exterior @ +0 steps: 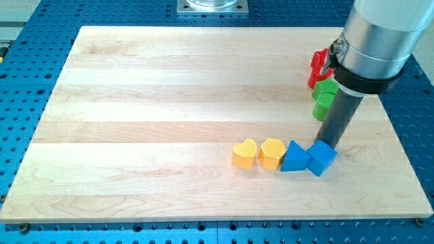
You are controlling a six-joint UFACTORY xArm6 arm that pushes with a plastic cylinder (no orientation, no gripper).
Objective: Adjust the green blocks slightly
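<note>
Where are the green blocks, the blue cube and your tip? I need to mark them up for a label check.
green blocks [324,96]: camera view, on the visible left face, beside the rod.
blue cube [322,159]: camera view, on its top face.
my tip [328,143]: camera view, the rod's very end, touching the blue cube's top edge.

Bright, even overhead light, soft short shadows under the blocks, sharp focus, no glare

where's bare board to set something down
Bare: the whole left half, left of the yellow heart, and the strip along the view's top. Crowded: the right, where my tip touches the blue cube, with green blocks and a red block behind the rod.
</note>
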